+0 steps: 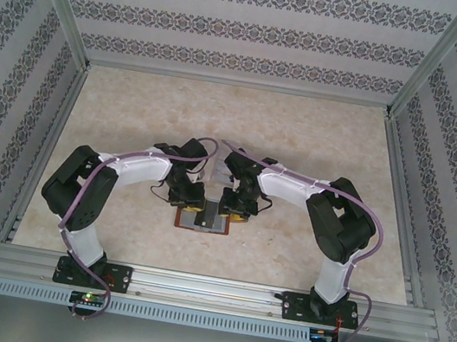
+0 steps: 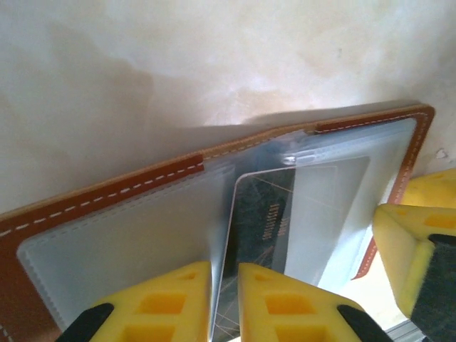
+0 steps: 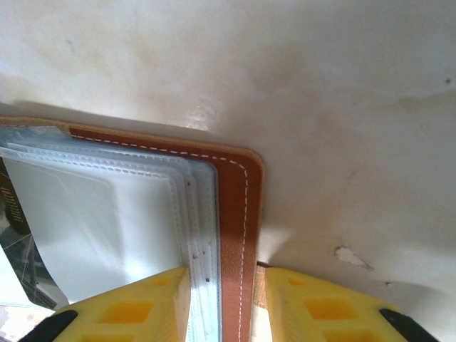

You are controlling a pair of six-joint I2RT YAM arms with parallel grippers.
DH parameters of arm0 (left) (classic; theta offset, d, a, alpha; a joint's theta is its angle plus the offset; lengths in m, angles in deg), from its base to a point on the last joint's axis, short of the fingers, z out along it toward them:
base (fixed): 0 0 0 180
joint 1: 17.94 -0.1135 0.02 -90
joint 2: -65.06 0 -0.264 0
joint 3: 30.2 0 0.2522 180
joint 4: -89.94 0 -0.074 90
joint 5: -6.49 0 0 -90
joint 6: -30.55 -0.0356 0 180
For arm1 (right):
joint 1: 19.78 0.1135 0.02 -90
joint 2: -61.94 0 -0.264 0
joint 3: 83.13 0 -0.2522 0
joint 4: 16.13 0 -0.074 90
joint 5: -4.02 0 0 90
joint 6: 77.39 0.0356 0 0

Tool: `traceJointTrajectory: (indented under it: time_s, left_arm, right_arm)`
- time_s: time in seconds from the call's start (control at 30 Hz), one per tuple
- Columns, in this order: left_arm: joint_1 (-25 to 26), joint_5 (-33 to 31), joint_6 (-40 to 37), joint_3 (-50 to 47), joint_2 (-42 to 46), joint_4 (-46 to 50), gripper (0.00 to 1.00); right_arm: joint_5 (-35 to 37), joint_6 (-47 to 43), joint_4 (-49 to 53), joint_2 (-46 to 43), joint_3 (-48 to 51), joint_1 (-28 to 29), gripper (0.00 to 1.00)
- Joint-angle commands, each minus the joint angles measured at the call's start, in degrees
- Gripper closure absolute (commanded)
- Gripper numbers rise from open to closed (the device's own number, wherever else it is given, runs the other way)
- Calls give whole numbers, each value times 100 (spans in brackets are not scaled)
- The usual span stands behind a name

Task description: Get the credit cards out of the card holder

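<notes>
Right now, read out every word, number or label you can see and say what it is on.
On the credit card: a row of small characters, likely digits, too blurred to read.
On the card holder: no lettering on the leather or clear sleeves.
No other text anywhere.

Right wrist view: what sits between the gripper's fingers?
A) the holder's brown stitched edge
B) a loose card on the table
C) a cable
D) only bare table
A: the right gripper has a yellow finger on either side of the holder, at its brown stitched edge, with the clear sleeves beside it; the left gripper is part open at the sleeved card.
</notes>
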State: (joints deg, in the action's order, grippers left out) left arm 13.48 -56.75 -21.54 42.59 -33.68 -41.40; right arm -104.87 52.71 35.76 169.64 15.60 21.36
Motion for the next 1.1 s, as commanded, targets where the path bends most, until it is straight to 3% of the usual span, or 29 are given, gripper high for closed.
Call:
traceJointTrajectory:
  time_s: [0.0, 0.23, 0.5, 1.07]
  left_arm:
    - [-6, 69, 119, -4, 243, -144, 81]
    - [-89, 104, 176, -104, 303, -304, 80]
    - [-272, 582, 360, -411, 303, -891, 77]
    - [-371, 1181, 501, -805, 83, -1559, 77]
  right_arm:
    - [395, -99, 302, -181, -2, 33, 66]
    - [3, 139, -100, -619, 60, 33, 66]
    - [-797, 359, -805, -331, 168, 39, 69]
    - [-676, 209, -790, 220, 370, -36, 71]
